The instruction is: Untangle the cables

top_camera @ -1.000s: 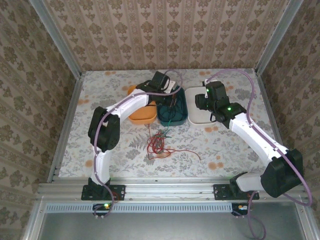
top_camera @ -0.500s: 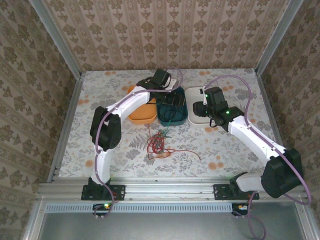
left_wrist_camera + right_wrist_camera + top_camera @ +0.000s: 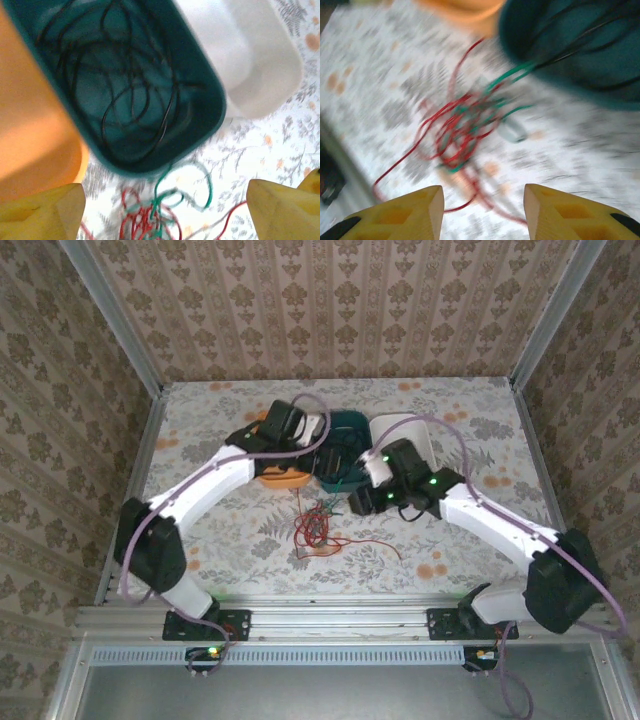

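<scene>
The cables lie in two places. A red and green tangle (image 3: pixel 318 528) (image 3: pixel 150 215) (image 3: pixel 462 130) rests on the flowered table in front of the trays, with one red strand (image 3: pixel 375 543) trailing right. Black cables (image 3: pixel 130 100) (image 3: pixel 585 35) lie coiled in the teal tray (image 3: pixel 350 423) (image 3: pixel 200 75). A green loop (image 3: pixel 205 185) reaches up to the tray's near rim. My left gripper (image 3: pixel 318 452) (image 3: pixel 162 215) hangs open above that rim, holding nothing. My right gripper (image 3: pixel 358 502) (image 3: pixel 485 215) is open just right of the tangle, above the table.
An orange tray (image 3: pixel 280 478) (image 3: pixel 30 125) sits left of the teal one and a white tray (image 3: pixel 405 430) (image 3: pixel 250 65) right of it. Metal frame rails border the table (image 3: pixel 220 530), with papered walls behind. Open tabletop lies left and right of the tangle.
The left gripper opened over the teal tray and the arm drew back toward the near left. The right arm swung from the white tray down toward the tangle.
</scene>
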{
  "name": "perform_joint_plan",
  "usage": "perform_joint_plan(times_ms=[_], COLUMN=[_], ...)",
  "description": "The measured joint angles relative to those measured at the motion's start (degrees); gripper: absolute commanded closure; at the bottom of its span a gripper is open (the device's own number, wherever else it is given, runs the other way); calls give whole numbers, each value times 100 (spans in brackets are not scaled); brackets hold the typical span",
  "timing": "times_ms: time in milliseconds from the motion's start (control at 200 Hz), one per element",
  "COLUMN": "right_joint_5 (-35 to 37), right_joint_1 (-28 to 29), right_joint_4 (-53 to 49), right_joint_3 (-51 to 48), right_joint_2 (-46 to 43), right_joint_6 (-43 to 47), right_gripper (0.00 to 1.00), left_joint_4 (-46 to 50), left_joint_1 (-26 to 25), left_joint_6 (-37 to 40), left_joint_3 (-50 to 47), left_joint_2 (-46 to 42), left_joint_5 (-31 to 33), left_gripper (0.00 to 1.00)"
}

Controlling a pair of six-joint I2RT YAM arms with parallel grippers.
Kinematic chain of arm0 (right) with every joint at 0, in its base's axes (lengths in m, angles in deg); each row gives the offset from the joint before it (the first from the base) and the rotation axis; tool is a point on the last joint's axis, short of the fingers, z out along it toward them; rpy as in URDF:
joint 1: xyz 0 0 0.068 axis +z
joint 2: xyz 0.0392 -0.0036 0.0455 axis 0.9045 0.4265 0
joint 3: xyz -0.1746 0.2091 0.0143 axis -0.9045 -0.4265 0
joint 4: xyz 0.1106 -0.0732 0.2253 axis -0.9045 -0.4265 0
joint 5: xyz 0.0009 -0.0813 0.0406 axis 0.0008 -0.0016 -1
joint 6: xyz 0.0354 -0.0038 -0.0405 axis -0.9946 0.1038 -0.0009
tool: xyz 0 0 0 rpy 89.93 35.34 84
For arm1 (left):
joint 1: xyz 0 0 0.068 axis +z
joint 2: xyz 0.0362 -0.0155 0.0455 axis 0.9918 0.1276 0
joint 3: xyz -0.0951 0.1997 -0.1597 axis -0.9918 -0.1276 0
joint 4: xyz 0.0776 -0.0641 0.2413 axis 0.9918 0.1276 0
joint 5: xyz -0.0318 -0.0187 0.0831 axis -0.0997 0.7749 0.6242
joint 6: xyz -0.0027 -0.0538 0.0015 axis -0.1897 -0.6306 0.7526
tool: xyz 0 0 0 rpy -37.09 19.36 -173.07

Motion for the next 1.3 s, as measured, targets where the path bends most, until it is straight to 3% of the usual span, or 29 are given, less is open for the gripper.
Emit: perform_joint_plan(times_ms=[105, 280, 410, 785, 1300], right_joint_5=[-404, -308, 39, 675, 1097], right_joint_1=[671, 1460, 1637, 2146, 2422], right_joint_4=[-376, -1023, -1318, -1790, -2267], right_joint_3=[105, 741, 1248, 1851, 1910], right_joint_2=[564, 1434, 1832, 3016, 2715], right_joint_6=[229, 673, 973, 1646, 1919], right_gripper=[51, 53, 47, 50, 47], left_joint_4=[-31, -42, -234, -415, -415], left_joint_1=[122, 450, 669, 741, 739], left_joint_6=[-170, -612, -911, -1060, -1060], left_joint_3=[-901, -1794, -1961, -1937, -1943], left_joint_2=[-455, -656, -752, -780, -780], left_joint_5=[50, 74, 72, 72, 118], left_gripper=[17, 17, 17, 17, 17])
